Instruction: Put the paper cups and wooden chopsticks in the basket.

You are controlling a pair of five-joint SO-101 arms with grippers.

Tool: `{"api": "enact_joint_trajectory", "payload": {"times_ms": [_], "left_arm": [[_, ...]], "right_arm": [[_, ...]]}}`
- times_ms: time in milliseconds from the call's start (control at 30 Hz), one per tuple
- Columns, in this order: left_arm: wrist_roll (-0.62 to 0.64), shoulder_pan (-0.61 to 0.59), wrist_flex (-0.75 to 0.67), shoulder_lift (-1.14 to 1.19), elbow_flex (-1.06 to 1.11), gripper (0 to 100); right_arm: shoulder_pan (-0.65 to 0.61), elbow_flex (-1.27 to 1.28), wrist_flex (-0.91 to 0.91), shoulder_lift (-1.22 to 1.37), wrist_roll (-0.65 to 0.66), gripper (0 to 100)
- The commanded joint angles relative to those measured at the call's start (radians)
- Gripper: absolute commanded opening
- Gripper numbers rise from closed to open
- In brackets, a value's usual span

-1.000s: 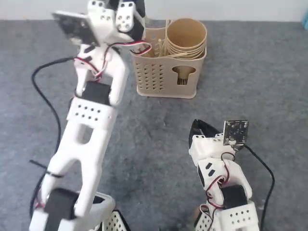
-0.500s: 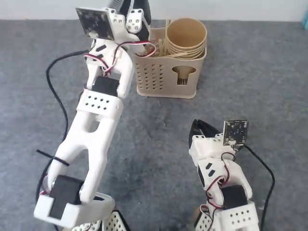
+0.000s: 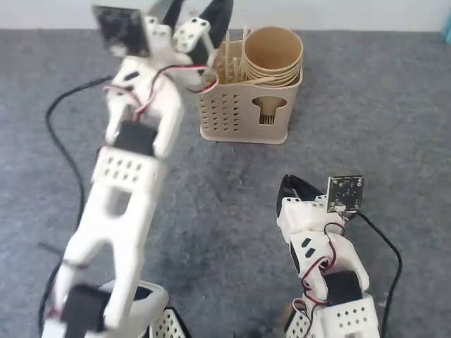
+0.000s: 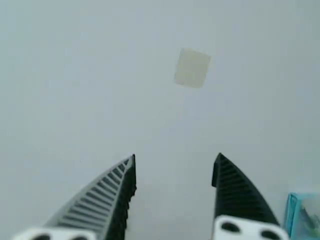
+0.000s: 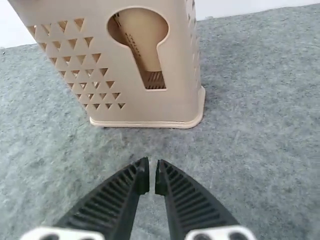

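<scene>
Grey carpet (image 3: pixel 394 105), white wall (image 4: pixel 75 75) behind; left pincer (image 4: pixel 175 157) wide, right pincer (image 5: pixel 149 175) narrow

No text, number or sign can be read. The pale square patch (image 4: pixel 192 67) on the wall (image 4: pixel 75 75) is blank (so is the basket (image 3: pixel 246 105) front); any marks on the camera board (image 3: pixel 344 192) are too small to tell.

I see the beige perforated basket (image 3: pixel 225 113) upright, a little ahead of my right gripper (image 5: pixel 149 169). Nested paper cups (image 3: pixel 273 49) stand inside, wooden chopsticks (image 3: pixel 229 62) leaning alongside, nearest my left gripper (image 3: pixel 192 10).
</scene>
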Motion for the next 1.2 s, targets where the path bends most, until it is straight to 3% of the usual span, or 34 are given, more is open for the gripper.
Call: {"api": "enact_joint_trajectory", "payload": {"times_ms": [0, 233, 333, 500, 633, 767, 1067, 1167], "left_arm": [[0.003, -0.005, 0.172, -0.304, 0.105, 24], [0.003, -0.014, 0.224, -0.815, 0.530, 24], [0.005, -0.086, 0.226, -1.008, 0.685, 21], [0.005, -0.213, 0.226, -1.204, 0.898, 1], [0.005, -0.285, 0.227, -1.323, 1.061, 1], [0.005, -0.324, 0.279, -1.481, 1.227, 1], [0.058, -0.344, 0.568, -1.478, 1.326, 1], [0.054, -0.327, 0.603, -1.478, 1.397, 1]], "right_arm": [[0.021, 0.017, 0.010, 0.002, 0.014, 3.8], [0.021, 0.005, 0.119, -0.008, 0.014, 3.7], [0.036, -0.031, 0.199, -0.008, 0.014, 3.7], [0.125, -0.080, 0.303, -0.010, 0.018, 0.2], [0.148, -0.114, 0.441, -0.010, 0.023, 0.6], [0.191, -0.106, 0.455, -0.010, 0.083, 0.6], [0.220, -0.021, 0.476, -0.010, 0.270, 0.6], [0.220, -0.003, 0.478, -0.010, 0.290, 0.6]]}}
